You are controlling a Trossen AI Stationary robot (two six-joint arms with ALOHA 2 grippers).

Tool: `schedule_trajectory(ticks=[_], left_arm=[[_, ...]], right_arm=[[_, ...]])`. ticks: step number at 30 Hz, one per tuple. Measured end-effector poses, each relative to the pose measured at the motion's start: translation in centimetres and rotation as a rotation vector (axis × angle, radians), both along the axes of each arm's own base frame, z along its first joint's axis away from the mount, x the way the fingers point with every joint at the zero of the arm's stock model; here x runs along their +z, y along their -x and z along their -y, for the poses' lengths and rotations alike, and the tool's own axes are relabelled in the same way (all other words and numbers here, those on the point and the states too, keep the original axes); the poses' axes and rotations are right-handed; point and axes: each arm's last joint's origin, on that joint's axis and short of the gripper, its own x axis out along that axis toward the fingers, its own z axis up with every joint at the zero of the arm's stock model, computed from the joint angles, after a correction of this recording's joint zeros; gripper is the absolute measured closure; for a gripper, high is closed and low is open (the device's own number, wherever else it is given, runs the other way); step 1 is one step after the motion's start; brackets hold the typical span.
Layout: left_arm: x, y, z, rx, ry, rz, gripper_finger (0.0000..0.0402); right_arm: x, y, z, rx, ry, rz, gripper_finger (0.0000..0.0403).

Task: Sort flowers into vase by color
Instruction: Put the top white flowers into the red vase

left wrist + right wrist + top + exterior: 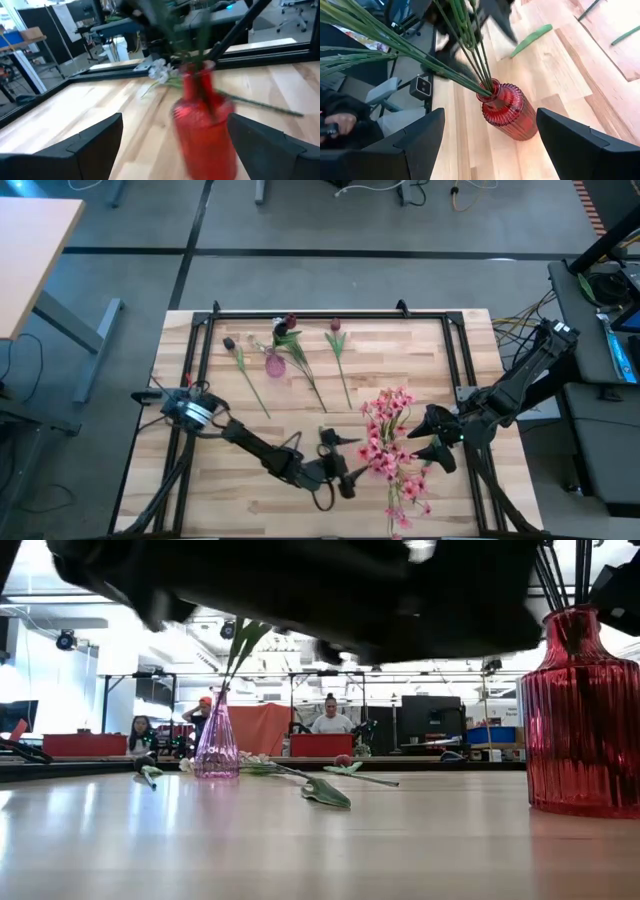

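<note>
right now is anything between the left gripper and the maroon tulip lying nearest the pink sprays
Nothing upright that shows. Between the open left gripper and that maroon tulip, only a flat loose leaf lies near the gripper; the pink vase stands off to one side.

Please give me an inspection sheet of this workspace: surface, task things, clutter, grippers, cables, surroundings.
Surface: wooden table in a black frame.
Task things: pink flower sprays stand in the red vase; three maroon tulips lie at the far side; small pink vase holds a stem.
Clutter: loose green leaf on the table.
Grippers: left gripper and right gripper both open, flanking the red vase.
Cables: bundle off the table's right edge.
Surroundings: people seated beyond the table.
</note>
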Motion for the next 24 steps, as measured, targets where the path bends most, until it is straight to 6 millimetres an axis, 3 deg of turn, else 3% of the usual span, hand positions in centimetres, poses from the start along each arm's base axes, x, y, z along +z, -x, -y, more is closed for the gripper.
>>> schedule_trajectory(ticks=[6,14,19,24], left_arm=[[3.3,5.1,-0.8,-0.032,0.067,-0.022,0.0062],[9.1,11.7,-1.6,-0.042,0.343,-0.076,0.0064],[11.0,15.5,-3.1,0.085,0.502,-0.202,0.0064],[11.0,18.9,-5.5,0.343,0.674,-0.275,0.0064]], right_arm=[[-0.2,0.1,0.1,-0.022,-0.016,-0.023,0.0097],[-1.1,0.8,0.5,-0.085,-0.124,-0.201,0.0102],[-2.0,1.5,1.1,-0.161,-0.14,-0.352,0.0112],[-2.5,2.0,1.4,-0.213,-0.165,-0.449,0.0121]])
